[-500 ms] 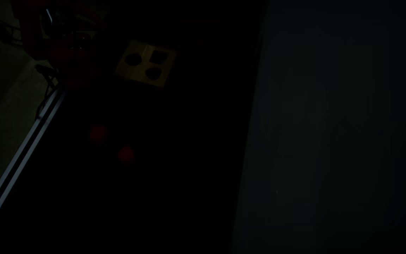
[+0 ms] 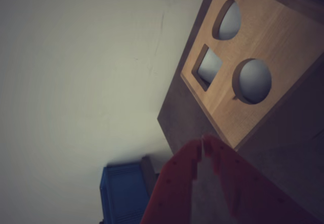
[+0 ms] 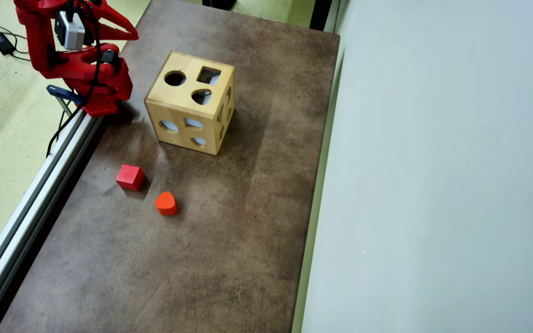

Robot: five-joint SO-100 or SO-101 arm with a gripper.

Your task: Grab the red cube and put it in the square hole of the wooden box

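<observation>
A: The red cube [image 3: 130,177] sits on the brown surface [image 3: 229,259], near its rail-side edge. It looks light, rigid and smooth; I'd pinch two opposite flat faces.

B: Room? The orange heart block [image 3: 166,203] is just beside it, not touching. The wooden box [image 3: 191,102] stands well apart, square hole [image 3: 208,75] on top.

A: The fingers [image 2: 203,144] are clenched, empty.

wooden box [image 2: 263,46], square hole [image 2: 210,68], red fingers [image 2: 174,176] together

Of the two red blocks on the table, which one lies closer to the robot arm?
The red cube, the block with flat faces and sharp corners. In the overhead view it lies nearer the arm than the rounded orange-red block.
</observation>
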